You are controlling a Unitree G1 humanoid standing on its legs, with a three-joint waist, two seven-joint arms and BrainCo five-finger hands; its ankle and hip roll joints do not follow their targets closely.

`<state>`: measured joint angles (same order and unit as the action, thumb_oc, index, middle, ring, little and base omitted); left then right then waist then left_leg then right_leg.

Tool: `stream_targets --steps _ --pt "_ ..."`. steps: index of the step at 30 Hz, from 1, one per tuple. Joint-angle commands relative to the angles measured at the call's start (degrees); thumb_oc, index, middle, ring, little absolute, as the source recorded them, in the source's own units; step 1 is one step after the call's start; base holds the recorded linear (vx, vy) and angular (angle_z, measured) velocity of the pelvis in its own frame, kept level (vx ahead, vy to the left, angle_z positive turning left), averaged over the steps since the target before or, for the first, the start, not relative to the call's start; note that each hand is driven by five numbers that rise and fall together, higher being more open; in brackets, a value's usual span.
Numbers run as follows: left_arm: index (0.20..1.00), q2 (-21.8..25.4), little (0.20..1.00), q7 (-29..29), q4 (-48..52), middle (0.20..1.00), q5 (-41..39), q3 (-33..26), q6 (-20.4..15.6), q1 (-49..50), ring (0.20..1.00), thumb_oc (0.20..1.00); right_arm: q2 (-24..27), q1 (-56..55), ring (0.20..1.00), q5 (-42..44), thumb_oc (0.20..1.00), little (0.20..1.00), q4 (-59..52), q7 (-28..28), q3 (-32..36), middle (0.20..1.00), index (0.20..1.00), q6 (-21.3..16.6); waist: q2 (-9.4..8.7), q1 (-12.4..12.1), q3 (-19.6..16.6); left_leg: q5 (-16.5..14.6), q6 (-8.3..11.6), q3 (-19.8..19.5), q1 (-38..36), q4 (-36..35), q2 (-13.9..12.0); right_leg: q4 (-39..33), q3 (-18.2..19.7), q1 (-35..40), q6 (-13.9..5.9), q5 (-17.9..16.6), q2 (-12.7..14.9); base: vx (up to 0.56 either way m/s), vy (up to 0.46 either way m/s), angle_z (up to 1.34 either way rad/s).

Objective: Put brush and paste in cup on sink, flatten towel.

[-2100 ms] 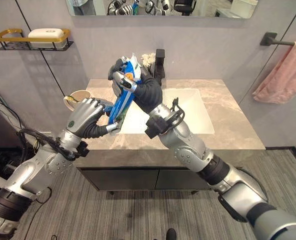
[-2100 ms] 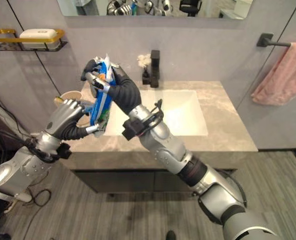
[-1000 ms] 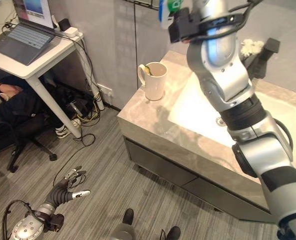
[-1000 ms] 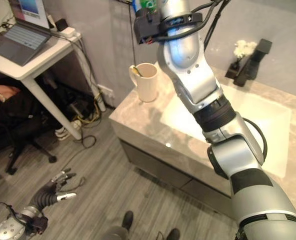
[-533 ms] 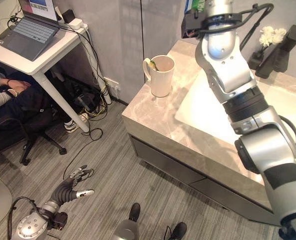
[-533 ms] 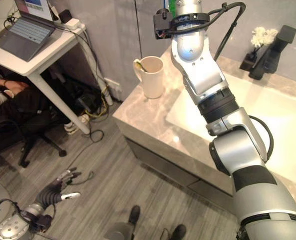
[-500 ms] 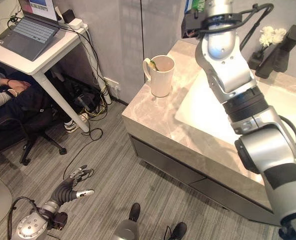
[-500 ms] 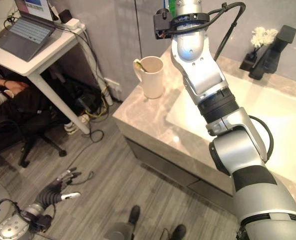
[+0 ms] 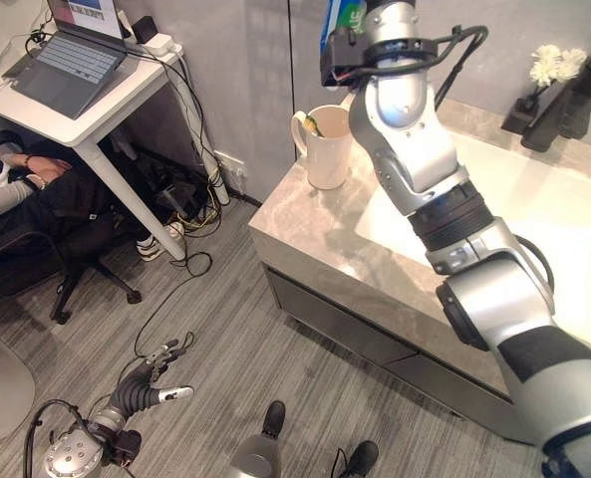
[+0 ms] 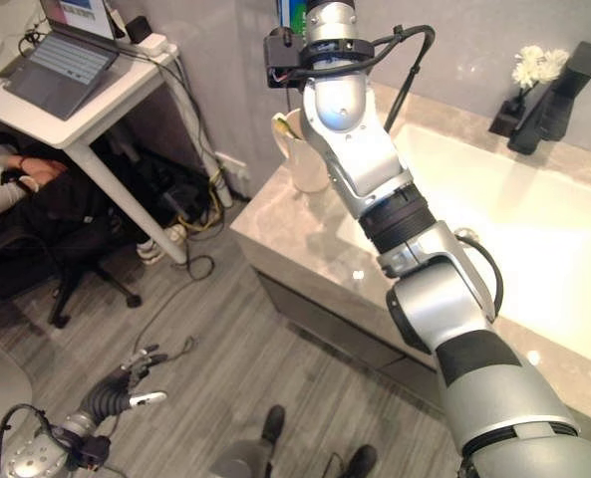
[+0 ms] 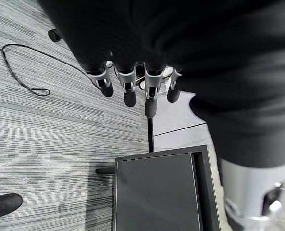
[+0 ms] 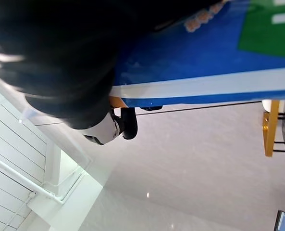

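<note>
Toothpaste, eye views: the blue and green toothpaste tube was held high above the cream cup, which stood on the marble counter beside the white sink.
Left hand, eye views: the left hand hung low over the grey floor, fingers loosely spread.
Left wrist view: its straight fingers held nothing.
Right wrist view: the right hand was curled around the tube.

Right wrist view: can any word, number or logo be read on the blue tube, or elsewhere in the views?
Toothpaste tube in the right hand: orange and white print, cropped and blurred, unreadable.
Laptop screen: too small to read.
No other text is legible.
</note>
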<state>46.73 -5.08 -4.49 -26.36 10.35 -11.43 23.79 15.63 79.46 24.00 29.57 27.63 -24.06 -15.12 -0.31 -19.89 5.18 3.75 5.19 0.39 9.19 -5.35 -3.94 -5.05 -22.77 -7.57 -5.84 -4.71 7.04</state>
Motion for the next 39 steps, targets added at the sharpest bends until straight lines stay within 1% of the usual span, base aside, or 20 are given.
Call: stream_targets --steps 1,2,6,11,12,15,18,24,29,30,31,32,36,39 --pt "1.000 2.24 1.000 1.70 1.86 1.000 1.03 1.06 -1.94 0.18 1.000 1.000 0.86 6.66 0.200 -0.38 0.200 0.200 -0.71 1.07 0.37 0.200 0.200 -4.01 -4.08 -0.68 -1.08 0.47 -1.78 -2.31 2.17 0.35 2.61 0.05 3.33 3.53 -4.53 -0.66 4.74 0.00 0.000 0.00" --pt "1.000 2.24 1.000 1.70 1.83 1.000 1.03 1.08 -1.95 0.20 1.000 1.000 0.83 6.62 0.200 -0.38 0.200 0.200 -0.71 1.08 0.38 0.200 0.200 -4.00 -4.07 -0.72 -1.09 0.15 -1.71 -2.29 1.97 0.35 2.54 0.05 3.36 3.71 -4.55 -0.41 4.67 0.00 0.000 0.00" --pt "1.000 1.24 1.000 2.04 0.92 1.000 0.99 1.67 -2.08 -0.02 1.000 1.000 2.60 6.64 0.200 -2.65 0.200 0.200 -1.89 1.97 0.24 0.200 0.200 -3.49 -3.91 -1.15 -0.49 0.43 -1.65 -2.81 2.71 0.35 2.68 0.05 2.78 3.46 -4.67 -0.30 4.79 0.00 0.003 0.01" --pt "1.000 1.31 1.000 2.40 0.78 1.000 1.68 2.34 -2.31 -0.78 1.000 1.000 3.52 6.34 0.200 -2.47 0.200 0.200 -1.42 1.95 0.17 0.200 0.200 -3.48 -3.49 -1.40 0.01 0.80 -1.48 -3.47 3.69 0.35 2.95 0.05 2.25 3.08 -4.82 -0.34 5.11 0.00 0.014 0.10" --pt "1.000 1.06 1.000 2.44 0.85 1.000 1.98 2.93 -2.30 -1.16 1.000 1.000 3.44 6.30 0.200 -2.46 0.200 0.200 -1.31 1.90 -0.01 0.200 0.200 -3.44 -3.26 -1.42 0.42 1.14 -1.66 -3.79 4.27 0.35 3.24 0.05 1.95 2.66 -4.92 -0.69 5.36 0.01 0.021 0.12" --pt "1.000 0.86 1.000 2.50 0.77 1.000 2.16 3.16 -2.40 -1.38 1.000 1.000 3.13 6.19 0.200 -2.38 0.200 0.200 -1.28 1.83 -0.13 0.200 0.200 -3.48 -3.19 -1.44 0.50 0.78 -1.65 -3.81 4.16 0.35 3.27 0.05 1.99 2.72 -5.00 -0.51 5.36 0.00 0.008 0.02" --pt "1.000 0.30 1.000 3.40 0.62 1.000 2.78 3.64 -2.94 -1.78 1.000 1.000 1.87 6.18 0.200 -1.78 0.200 0.200 -0.18 1.74 -0.11 0.200 0.200 -3.61 -3.07 -2.15 1.45 0.83 -1.92 -3.86 4.87 0.35 3.54 0.05 2.25 2.01 -5.13 -0.72 5.49 0.00 0.014 0.00" --pt "1.000 -0.32 1.000 4.04 -0.53 1.000 3.50 4.35 -3.01 -2.49 1.000 1.000 3.25 6.02 0.200 -2.17 0.200 0.200 -0.57 2.00 -0.22 0.200 0.200 -3.54 -2.90 -2.21 2.14 1.07 -1.83 -4.52 5.85 0.35 3.82 0.05 1.51 1.55 -5.21 -0.72 5.69 0.00 0.006 0.02" --pt "1.000 -0.24 1.000 4.04 0.08 1.000 3.70 5.13 -3.25 -2.81 1.000 1.000 2.47 6.05 0.200 -2.13 0.200 0.200 0.56 2.38 -0.18 0.200 0.200 -3.72 -2.95 -2.39 2.87 1.10 -1.94 -4.59 6.25 0.35 3.88 0.05 1.57 1.23 -5.26 -0.78 5.72 0.00 0.009 0.02" --pt "1.000 -1.70 1.000 7.20 -5.97 1.000 5.04 6.41 -3.05 -8.46 1.000 1.000 1.36 4.63 0.200 -1.82 0.200 0.200 0.87 1.68 0.42 0.200 0.200 -4.44 -3.53 -0.94 3.12 1.17 -1.93 -4.12 6.32 0.35 3.70 0.05 2.28 0.72 -5.19 -1.03 5.48 0.00 0.021 0.04" --pt "1.000 -3.78 1.000 7.99 -8.21 1.000 6.42 8.33 -3.89 -10.77 1.000 1.000 -0.02 4.73 0.200 -0.02 0.200 0.200 4.11 1.89 -0.15 0.200 0.200 -3.90 -3.71 -0.64 3.44 1.06 -1.90 -3.66 6.41 0.35 3.51 0.05 2.77 0.36 -5.14 -1.11 5.35 0.01 0.033 0.02" --pt "1.000 -4.91 1.000 7.46 -3.99 1.000 7.11 9.27 -4.08 -9.70 1.000 1.000 -2.79 7.63 0.200 -0.91 0.200 0.200 8.69 3.28 -0.36 0.200 0.200 -3.26 -3.92 -1.11 3.49 1.06 -1.85 -3.63 6.61 0.35 3.40 0.05 2.86 0.19 -5.01 -1.06 5.30 0.00 0.000 0.00" --pt "1.000 -4.00 1.000 5.98 -1.53 1.000 6.74 8.00 -3.54 -8.46 1.000 1.000 -1.69 8.80 0.200 -2.60 0.200 0.200 10.76 3.10 -1.84 0.200 0.200 -2.25 -4.16 -1.04 3.76 1.14 -1.78 -4.17 7.15 0.35 3.52 0.05 2.47 0.09 -5.03 -1.00 5.35 0.01 0.008 -0.02" --pt "1.000 -3.83 1.000 6.00 -1.10 1.000 6.84 7.05 -3.39 -8.72 1.000 1.000 -1.02 8.13 0.200 -3.21 0.200 0.200 11.34 2.88 -2.46 0.200 0.200 -1.63 -4.27 -0.79 4.05 1.13 -1.85 -4.24 7.29 0.35 3.57 0.05 2.59 -0.13 -5.06 -1.11 5.38 0.01 0.020 0.12"
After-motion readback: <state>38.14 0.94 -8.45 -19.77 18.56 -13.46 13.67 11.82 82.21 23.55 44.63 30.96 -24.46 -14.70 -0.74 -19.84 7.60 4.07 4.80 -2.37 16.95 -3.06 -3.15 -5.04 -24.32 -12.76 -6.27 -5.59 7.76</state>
